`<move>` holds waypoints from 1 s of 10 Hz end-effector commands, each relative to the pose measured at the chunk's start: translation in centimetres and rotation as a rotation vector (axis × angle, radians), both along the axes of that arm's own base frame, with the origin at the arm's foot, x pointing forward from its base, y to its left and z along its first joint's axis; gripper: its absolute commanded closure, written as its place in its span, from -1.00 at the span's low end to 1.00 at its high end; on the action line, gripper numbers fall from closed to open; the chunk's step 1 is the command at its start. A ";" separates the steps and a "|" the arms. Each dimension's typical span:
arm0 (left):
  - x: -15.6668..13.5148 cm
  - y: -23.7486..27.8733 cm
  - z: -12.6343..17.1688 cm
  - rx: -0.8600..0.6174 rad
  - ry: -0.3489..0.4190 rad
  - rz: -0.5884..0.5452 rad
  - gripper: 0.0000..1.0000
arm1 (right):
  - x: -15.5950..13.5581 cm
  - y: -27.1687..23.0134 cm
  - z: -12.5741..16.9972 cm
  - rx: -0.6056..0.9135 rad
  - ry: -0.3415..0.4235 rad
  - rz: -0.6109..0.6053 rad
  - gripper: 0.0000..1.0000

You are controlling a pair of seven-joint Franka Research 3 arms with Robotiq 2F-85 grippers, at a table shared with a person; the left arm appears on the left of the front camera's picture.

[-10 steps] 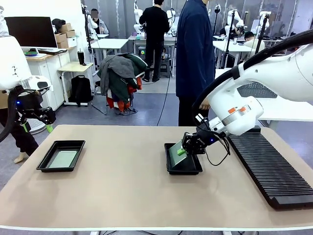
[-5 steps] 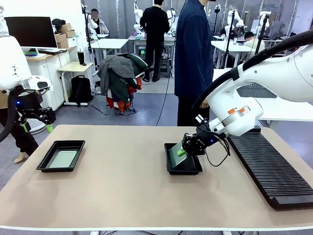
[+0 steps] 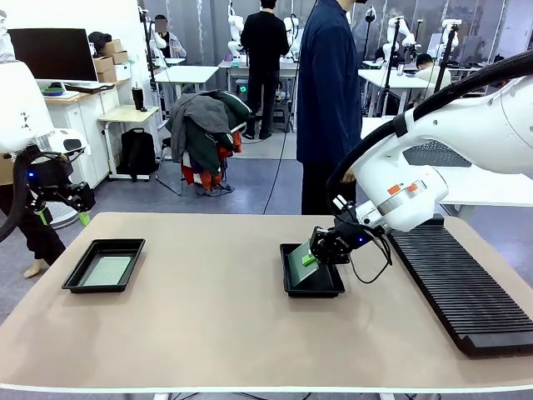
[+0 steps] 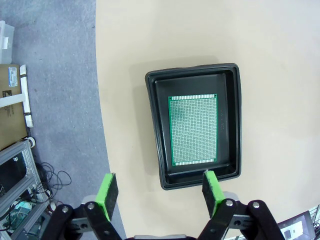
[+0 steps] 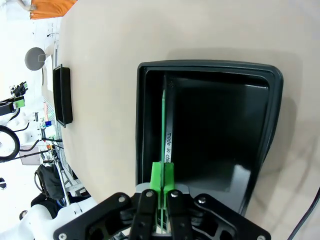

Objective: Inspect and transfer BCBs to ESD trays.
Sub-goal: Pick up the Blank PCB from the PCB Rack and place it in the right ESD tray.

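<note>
My right gripper (image 3: 310, 257) pinches a green board (image 5: 164, 131) on edge inside the middle tray (image 3: 312, 287). Left gripper (image 4: 159, 189) spread wide, empty, above the left tray (image 4: 196, 125) holding another board (image 4: 193, 130).

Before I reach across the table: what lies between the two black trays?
Nothing: in the front view, only bare tabletop separates the left tray from the right tray.

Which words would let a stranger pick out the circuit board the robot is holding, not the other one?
Start at the long black ribbed rack on the table's right side. Just left of it sits a shallow black plastic tray. The thin green circuit board there stands tilted on edge, pinched by the right tool, while the other board lies flat in the far-left tray.
</note>
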State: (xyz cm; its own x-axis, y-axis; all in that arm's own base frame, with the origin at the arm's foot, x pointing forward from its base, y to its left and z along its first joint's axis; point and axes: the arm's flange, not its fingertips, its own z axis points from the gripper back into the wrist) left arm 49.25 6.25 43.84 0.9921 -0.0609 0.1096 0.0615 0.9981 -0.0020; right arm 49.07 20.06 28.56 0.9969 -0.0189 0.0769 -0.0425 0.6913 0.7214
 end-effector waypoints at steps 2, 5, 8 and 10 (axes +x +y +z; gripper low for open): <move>-0.1 0.1 -0.2 -0.005 -0.007 0.002 -0.80 | 0.0 0.0 0.2 0.001 -0.003 -0.001 0.95; -0.1 0.1 -0.2 -0.005 -0.007 0.002 -0.80 | -0.2 0.3 0.5 -0.026 0.002 -0.005 0.95; -0.1 0.1 -0.2 -0.005 -0.007 0.002 -0.80 | -0.7 0.5 1.9 -0.088 0.004 -0.018 0.64; -0.1 0.1 -0.2 -0.005 -0.007 0.002 -0.80 | -0.9 0.6 3.0 -0.139 0.004 -0.017 0.43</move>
